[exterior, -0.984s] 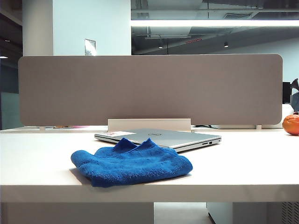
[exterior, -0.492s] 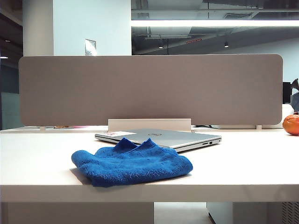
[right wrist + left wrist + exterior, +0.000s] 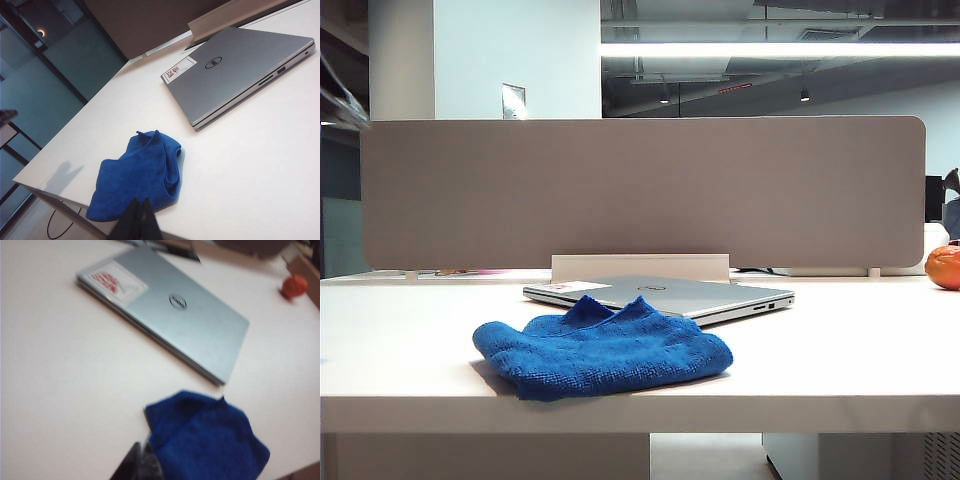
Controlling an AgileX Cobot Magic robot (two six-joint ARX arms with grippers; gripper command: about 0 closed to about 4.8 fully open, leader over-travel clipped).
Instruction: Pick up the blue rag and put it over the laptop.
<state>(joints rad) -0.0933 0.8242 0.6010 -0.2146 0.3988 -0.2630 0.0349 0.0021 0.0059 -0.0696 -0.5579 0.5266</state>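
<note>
The blue rag (image 3: pixel 601 346) lies bunched on the white surface (image 3: pixel 840 360), near its front edge and just in front of the laptop (image 3: pixel 665 296); the exterior view suggests an overlap, but the left wrist view shows the blue rag (image 3: pixel 206 441) lying just clear of the nearest corner of the laptop (image 3: pixel 170 310). The laptop is closed and flat, lid up, with a round logo and a white-and-red sticker (image 3: pixel 115 281) near one corner. The exterior and right wrist views show the ports along the laptop's (image 3: pixel 235 70) side edge. The left hand (image 3: pixel 139 463) hangs above the surface beside the rag, fingertips pressed together, holding nothing. The right hand (image 3: pixel 137 218) hangs above the front edge of the surface near the rag (image 3: pixel 135 175), fingertips also together and empty. An orange round object (image 3: pixel 944 266) sits at the far right of the surface, seen in the exterior and left wrist views only. A grey divider panel (image 3: pixel 640 190) stands behind the laptop.
</note>
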